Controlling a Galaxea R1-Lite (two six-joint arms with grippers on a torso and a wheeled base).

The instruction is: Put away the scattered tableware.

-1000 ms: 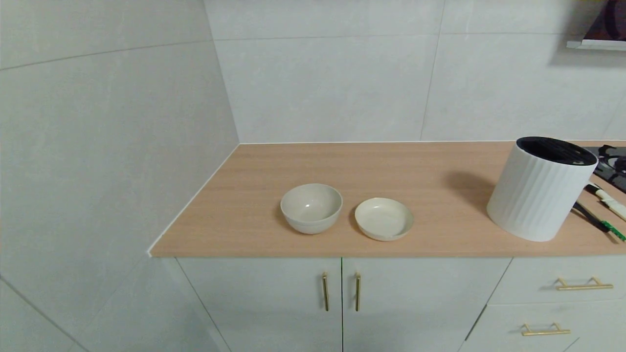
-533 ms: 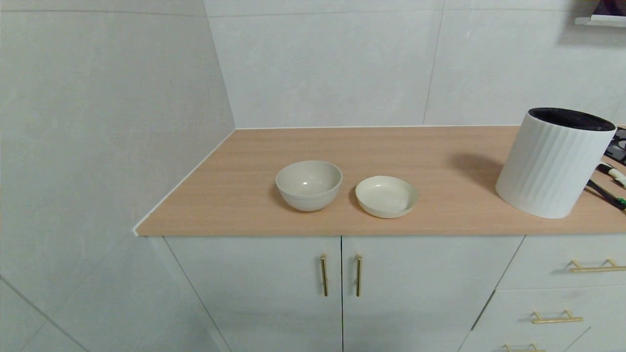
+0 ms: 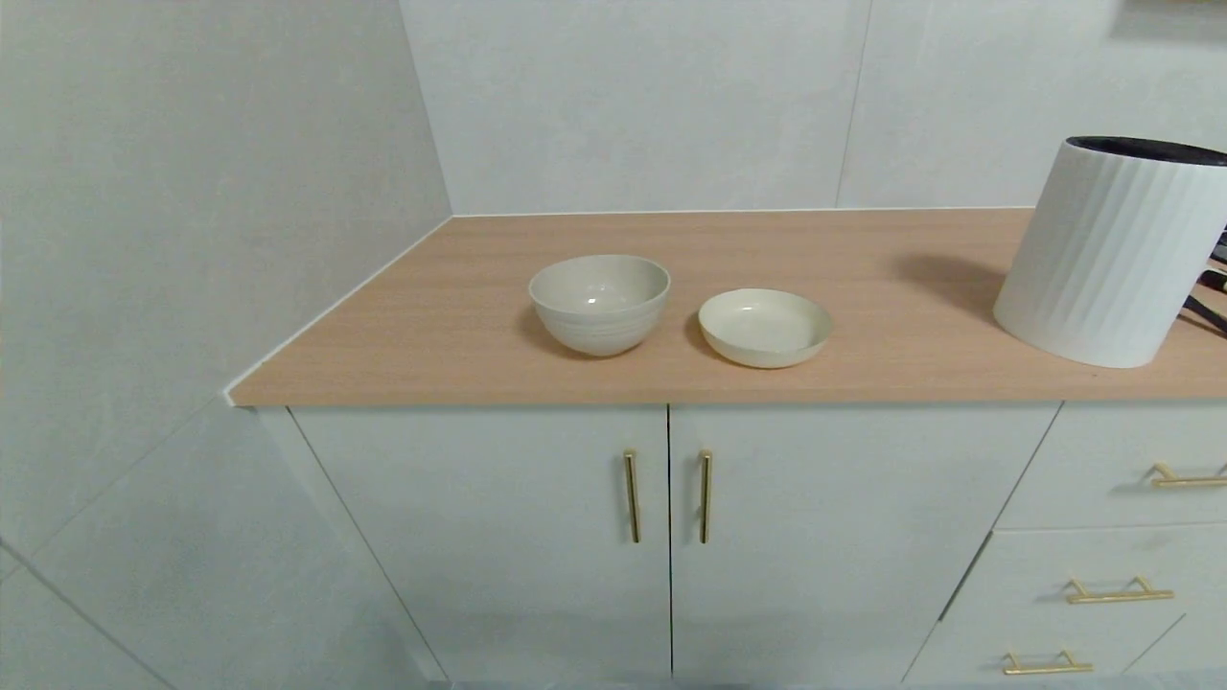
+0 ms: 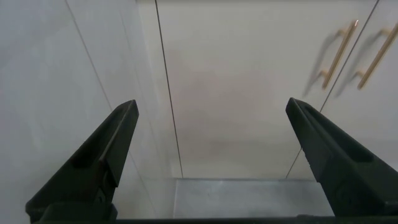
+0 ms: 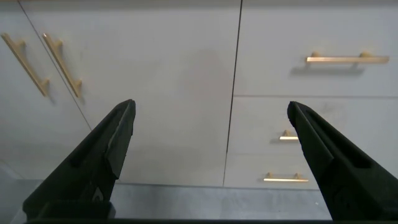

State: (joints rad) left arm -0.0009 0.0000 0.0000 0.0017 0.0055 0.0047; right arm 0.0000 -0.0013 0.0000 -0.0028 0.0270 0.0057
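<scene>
Head view: a deep beige ceramic bowl [image 3: 599,302] is sitting on the light wooden countertop [image 3: 451,326], near its front edge. A shallow cream round dish [image 3: 764,327] is lying just beside it at 3 o'clock, not touching. A white ribbed cylindrical container [image 3: 1112,254] is standing well apart, farther toward 3 o'clock. White cabinet doors [image 3: 498,537] with gold bar handles are hanging at 6 o'clock of the bowl.

Left wrist view: the left gripper [image 4: 211,107] is gaping wide, empty, facing the doors.

Right wrist view: the right gripper [image 5: 211,107] is likewise spread wide and empty, facing white drawer fronts [image 5: 317,81].
</scene>
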